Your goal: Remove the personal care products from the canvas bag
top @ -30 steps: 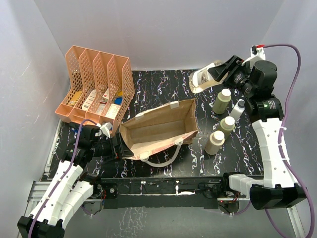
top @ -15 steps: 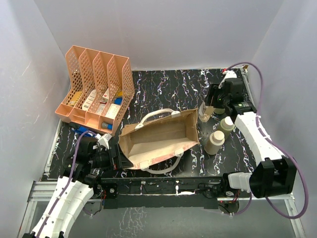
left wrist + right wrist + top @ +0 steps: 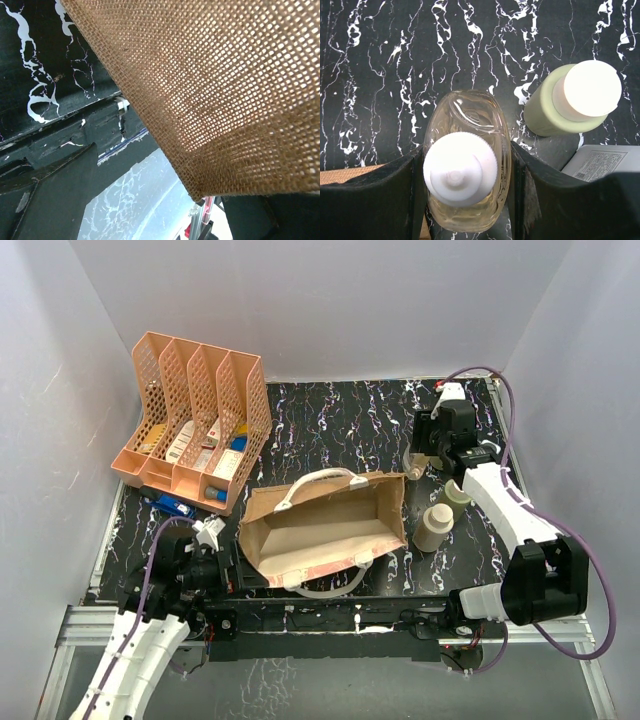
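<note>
At the near left, the left gripper (image 3: pixel 228 565) sits against the near-left corner of the canvas bag (image 3: pixel 330 508). Its wrist view is partly covered by tan weave (image 3: pixel 225 90), but its jaws show wide apart, not pinching the fabric. The bag lies in the middle of the black marbled table (image 3: pixel 340 420), mouth up, and no product shows inside it. This looks like the last one coming out. To the bag's right a cream bottle (image 3: pixel 433 528) stands upright, with a second cream bottle (image 3: pixel 456 492) just beyond it. Farther right, the right gripper (image 3: pixel 466 175) is clamped on the clear bottle (image 3: pixel 470 115), one finger on each flank below the white cap, holding it upright off the bag's far-right corner. Whether its base touches the table is hidden. Another capped cream bottle (image 3: pixel 570 102) stands close beside it, and a white-grey labelled piece (image 3: pixel 600 161), probably the slim bottle, shows at the frame's edge. The step in hand appears to be setting the clear bottle down. To do it well, the arm should lower straight, keep the bottle vertical and clear of its neighbour, and release only once the base is seated. It should then rise straight up so the fingers miss the cap. Far left, the orange rack (image 3: pixel 190 410) and a blue item (image 3: pixel 170 505) play no part.
</note>
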Available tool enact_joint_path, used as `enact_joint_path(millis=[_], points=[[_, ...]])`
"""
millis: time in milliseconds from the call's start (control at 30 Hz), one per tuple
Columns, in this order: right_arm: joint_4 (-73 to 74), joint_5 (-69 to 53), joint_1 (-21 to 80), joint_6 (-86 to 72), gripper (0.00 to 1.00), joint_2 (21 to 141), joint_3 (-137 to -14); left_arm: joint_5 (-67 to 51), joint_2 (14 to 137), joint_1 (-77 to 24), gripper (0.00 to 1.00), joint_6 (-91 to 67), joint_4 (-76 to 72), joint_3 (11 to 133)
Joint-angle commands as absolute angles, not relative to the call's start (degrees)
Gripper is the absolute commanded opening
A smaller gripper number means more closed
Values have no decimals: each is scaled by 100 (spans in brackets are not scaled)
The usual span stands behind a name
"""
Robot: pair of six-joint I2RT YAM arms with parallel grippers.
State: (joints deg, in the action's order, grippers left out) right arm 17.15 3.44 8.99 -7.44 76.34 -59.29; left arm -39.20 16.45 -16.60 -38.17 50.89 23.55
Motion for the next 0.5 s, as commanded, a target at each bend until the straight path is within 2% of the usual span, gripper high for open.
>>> enact_joint_path(millis=[0, 467], points=[[350, 635, 902, -593, 8, 7627, -5961, -3947, 1879, -1661, 95, -3964, 5121, 2763], [245, 1022, 916, -415, 8, 7779, -5554, -2796, 3709, -1659, 97, -3669, 4157, 4619]])
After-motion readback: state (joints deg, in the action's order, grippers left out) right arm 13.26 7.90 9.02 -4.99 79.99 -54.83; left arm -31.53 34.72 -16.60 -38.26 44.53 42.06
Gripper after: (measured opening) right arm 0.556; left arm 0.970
